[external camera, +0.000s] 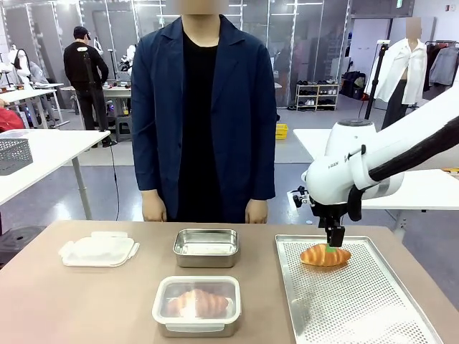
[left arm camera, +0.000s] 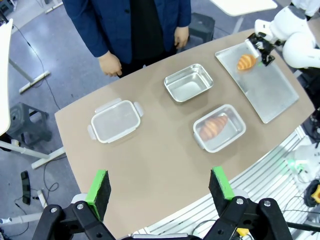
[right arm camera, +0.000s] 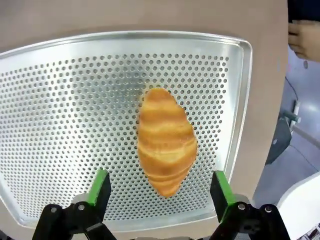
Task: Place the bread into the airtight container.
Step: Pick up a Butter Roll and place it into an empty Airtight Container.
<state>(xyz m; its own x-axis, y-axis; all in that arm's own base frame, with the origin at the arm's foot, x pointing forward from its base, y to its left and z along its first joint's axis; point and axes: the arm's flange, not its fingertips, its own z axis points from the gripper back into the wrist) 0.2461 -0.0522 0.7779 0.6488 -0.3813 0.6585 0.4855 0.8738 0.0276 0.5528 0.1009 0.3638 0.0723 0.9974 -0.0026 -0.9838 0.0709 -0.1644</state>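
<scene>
1. Since it is puffed and layered, the croissant (right arm camera: 166, 140) is judged light, soft and flaky. It lies lengthwise at the centre of the right wrist view, on the upper part of the perforated tray (external camera: 373, 301) at the lower right of the front view.
2. A hold across the thick middle is advised, with light pressure, as the tapered ends would be easily crushed or broken off.
3. The right gripper (external camera: 334, 240) is seen directly over the croissant, its jaws spread wide to either side of the middle. Nothing is held, and whether the crust is being touched cannot be made out from the front view.
4. A steel container (external camera: 206, 247) is set open at the middle of the front view, left of the tray, and is taken as the destination. A second container (external camera: 196, 306), below it in the frame, is already filled with another croissant and appears lidded.
5. A loose lid (external camera: 98, 251) is placed at the left of the front view.
6. The left gripper (left arm camera: 160, 192) is held high above the table (left arm camera: 150, 165), jaws wide and empty.
</scene>
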